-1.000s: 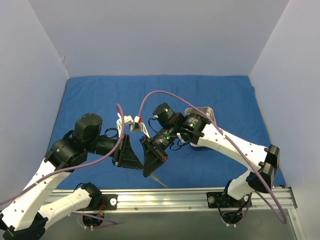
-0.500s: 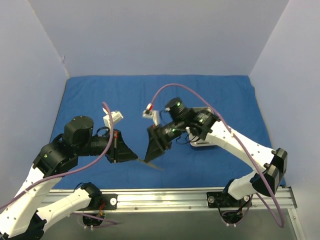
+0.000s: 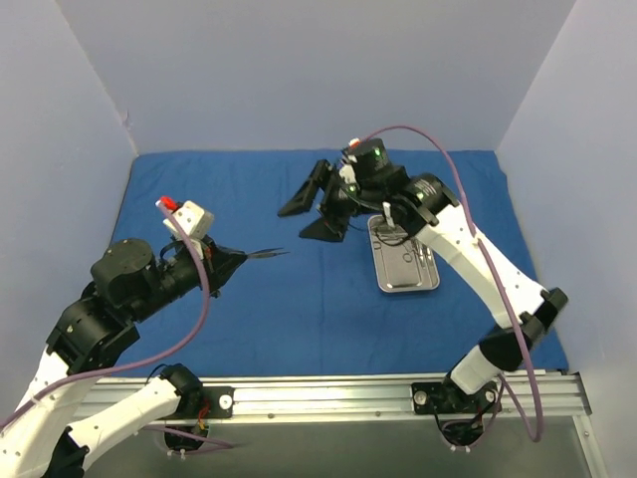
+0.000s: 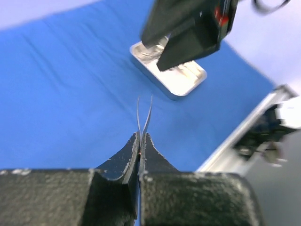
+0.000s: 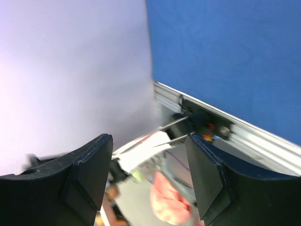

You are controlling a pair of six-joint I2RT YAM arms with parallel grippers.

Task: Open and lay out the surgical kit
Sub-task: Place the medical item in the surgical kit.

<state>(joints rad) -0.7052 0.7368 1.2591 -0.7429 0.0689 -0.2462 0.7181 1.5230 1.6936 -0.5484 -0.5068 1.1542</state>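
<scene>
Left gripper (image 3: 239, 257) and right gripper (image 3: 311, 214) have swung apart since a second ago | top: left clamped on instrument (image 3: 263, 253) over spread drape (image 3: 299, 309), right agape near tray (image 3: 403, 274) | left wrist: instrument tips protrude | right wrist: nothing held | we judge lay-out step; next, lower instrument flat onto drape

Overhead camera looks down; left-wrist view shares its tray (image 3: 403, 276).

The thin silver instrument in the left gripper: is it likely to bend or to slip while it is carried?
Probably stiff: the instrument juts straight out of the shut left gripper without drooping. Likely light, being so thin. It might pivot or slip, since smooth metal is pinched at one end only.
</scene>
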